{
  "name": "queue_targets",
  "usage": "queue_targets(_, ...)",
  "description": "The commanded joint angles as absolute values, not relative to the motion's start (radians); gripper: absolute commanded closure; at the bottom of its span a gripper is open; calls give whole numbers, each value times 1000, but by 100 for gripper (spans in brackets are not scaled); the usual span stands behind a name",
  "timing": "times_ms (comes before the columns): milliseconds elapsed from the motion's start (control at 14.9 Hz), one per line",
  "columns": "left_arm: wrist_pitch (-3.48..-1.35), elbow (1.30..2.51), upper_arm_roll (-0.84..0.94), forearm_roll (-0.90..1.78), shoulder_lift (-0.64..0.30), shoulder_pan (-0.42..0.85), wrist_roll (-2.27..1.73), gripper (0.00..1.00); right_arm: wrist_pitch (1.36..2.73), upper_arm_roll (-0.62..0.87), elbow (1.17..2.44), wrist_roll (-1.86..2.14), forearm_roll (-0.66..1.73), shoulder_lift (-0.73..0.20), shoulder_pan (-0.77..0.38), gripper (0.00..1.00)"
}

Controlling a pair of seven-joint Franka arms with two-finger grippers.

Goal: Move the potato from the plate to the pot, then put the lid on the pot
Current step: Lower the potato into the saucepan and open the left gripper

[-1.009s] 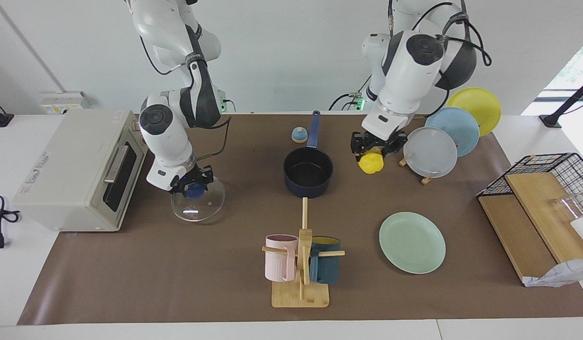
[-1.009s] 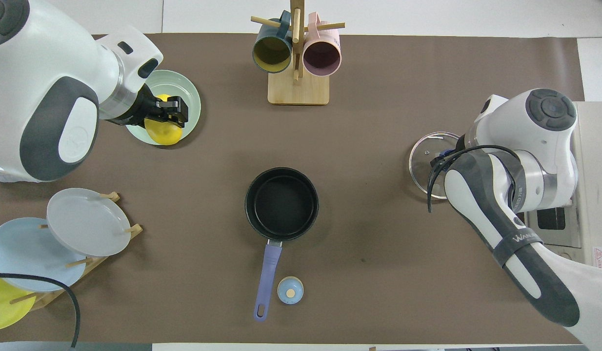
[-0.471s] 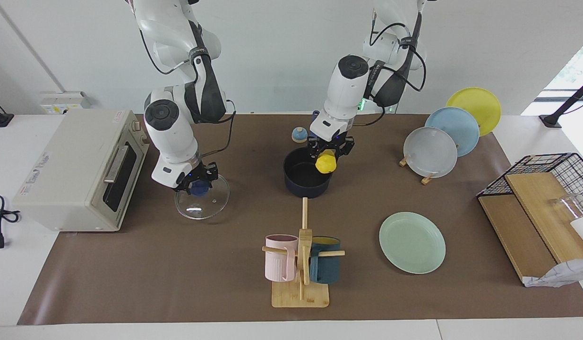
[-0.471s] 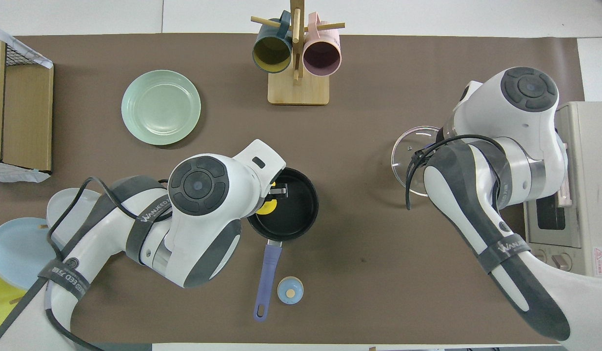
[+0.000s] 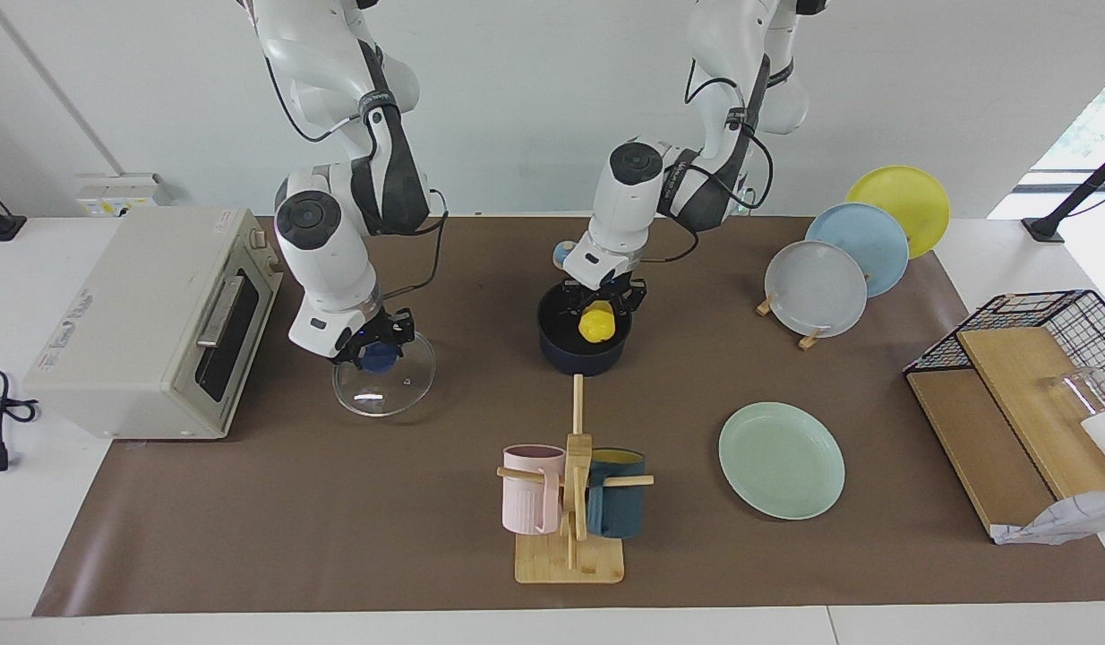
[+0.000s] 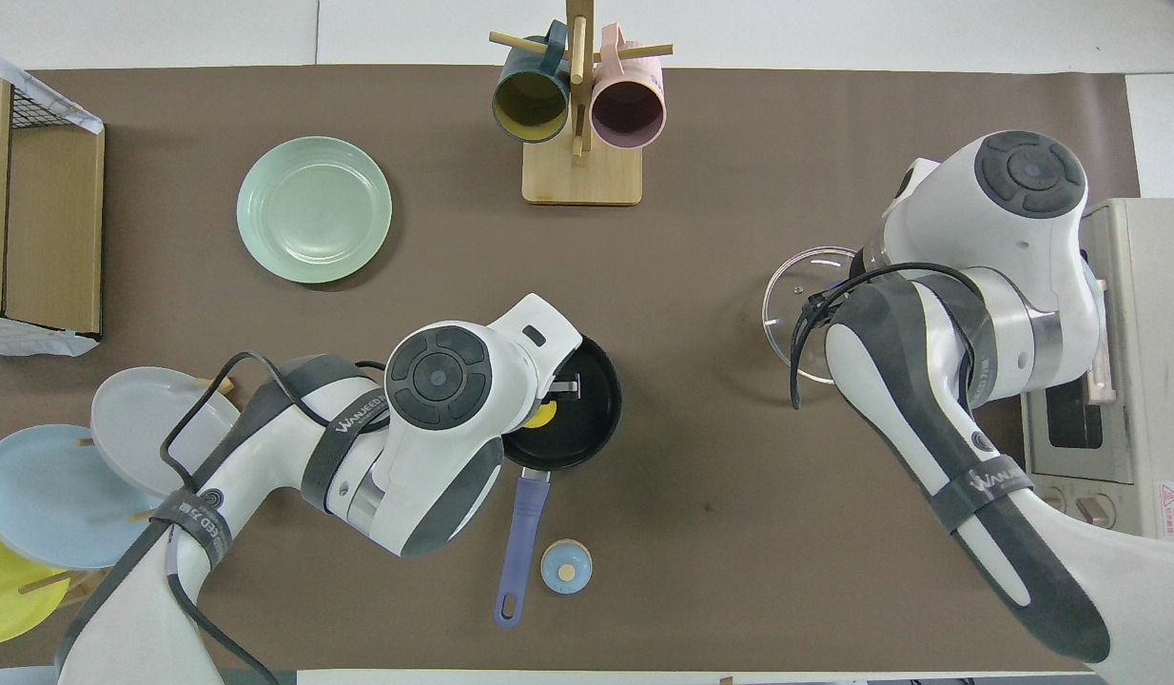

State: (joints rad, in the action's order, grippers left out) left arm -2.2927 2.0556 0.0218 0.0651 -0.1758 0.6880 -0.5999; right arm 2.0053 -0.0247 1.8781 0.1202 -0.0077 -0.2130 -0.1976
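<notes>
From overhead, my left arm's wrist hides most of the yellow, lumpy potato [image 5: 596, 324]; the left end effector [image 5: 599, 309] is clamped on it, inside the dark pot [image 5: 584, 351]. My right end effector [image 5: 371, 346] grips the glass lid [image 5: 384, 383] by its blue knob. The mint plate [image 5: 781, 460] sits bare.

The counter [image 5: 355, 537] carries a toaster oven [image 5: 149, 322] at one end, crate [image 5: 1018, 403] at the other, pot [image 5: 584, 345], plate [image 5: 781, 460] and mug stand [image 5: 569, 560] between.

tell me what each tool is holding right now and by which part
Left tool grips the potato by its top, inside the pot. Right tool holds the lid by its knob.
</notes>
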Motion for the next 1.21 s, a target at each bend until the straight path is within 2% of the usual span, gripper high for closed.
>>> queue_targets(0, -2348, 2075, 2, 66, -208, 742, -630, 100, 1985, -23, 1853, 66, -2, -221, -190, 100)
queue_targets(807, -2365, 2089, 2, 49, -245, 755, -621, 100, 1968, -23, 1829, 38, 0, -236, -180, 100)
queue_targets(874, -2365, 2088, 2, 49, -245, 756, -615, 71, 1965, -23, 1827, 38, 3, -236, -179, 100)
queue_targets(1009, -2356, 2080, 2, 49, -244, 753, -614, 0, 1965, -23, 1829, 40, 5, -236, -179, 100)
queue_targets(1143, -2309, 2057, -3, 49, -212, 741, -606, 0, 1967, -23, 1829, 40, 3, -236, -181, 100)
